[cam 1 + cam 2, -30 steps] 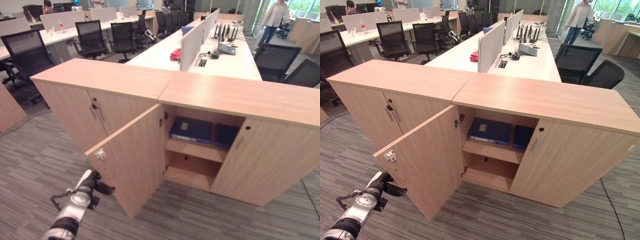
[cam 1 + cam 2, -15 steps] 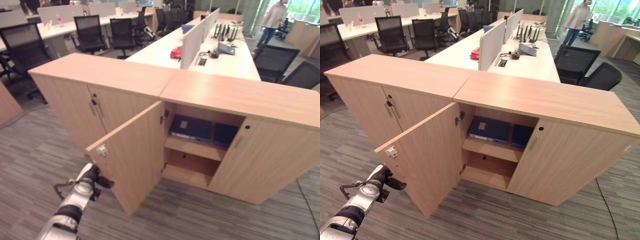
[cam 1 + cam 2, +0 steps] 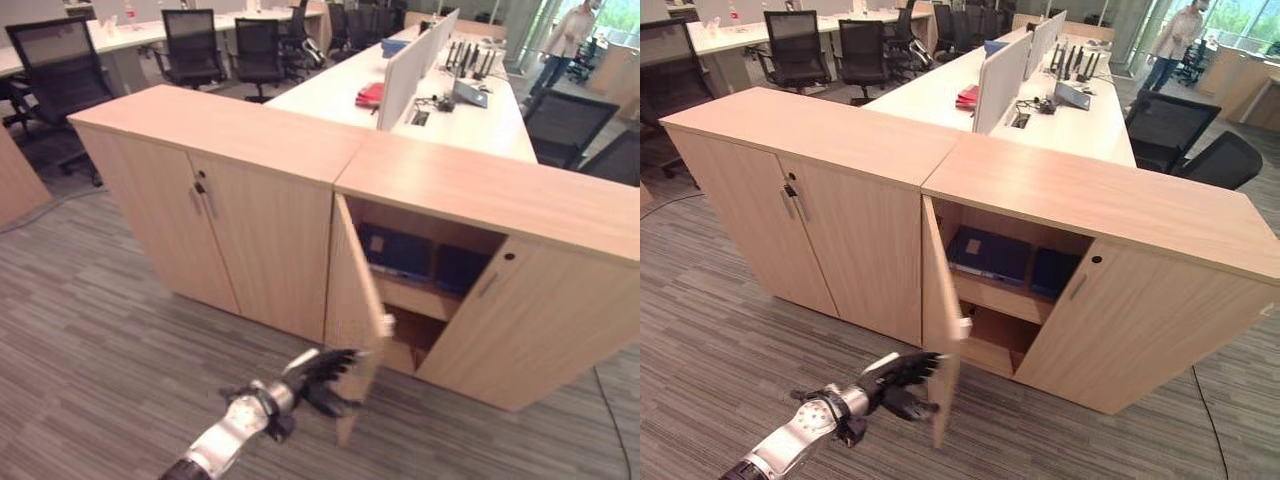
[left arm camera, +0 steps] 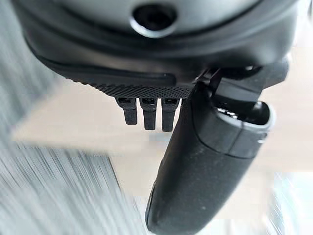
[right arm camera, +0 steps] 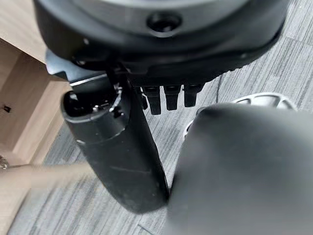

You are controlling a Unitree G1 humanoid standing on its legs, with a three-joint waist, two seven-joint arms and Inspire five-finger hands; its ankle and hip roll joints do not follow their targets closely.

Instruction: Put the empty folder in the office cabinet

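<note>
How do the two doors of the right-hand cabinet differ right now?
The left door is swung out edge-on, with the left hand at its lower edge; the right door is shut and untouched. The left door exposes shelves with blue folders; the right door covers its side. Both are the same light wood.

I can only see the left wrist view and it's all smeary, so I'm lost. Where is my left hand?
Observer: Your left hand is low down by the outer edge of the cabinet door, fingers straight.
Operator: Is the door shut?
Observer: No, it stands partly open, nearly edge-on to the head camera.
Operator: What's inside?
Observer: A blue folder lies flat on the upper shelf, with another blue one beside it.
</note>
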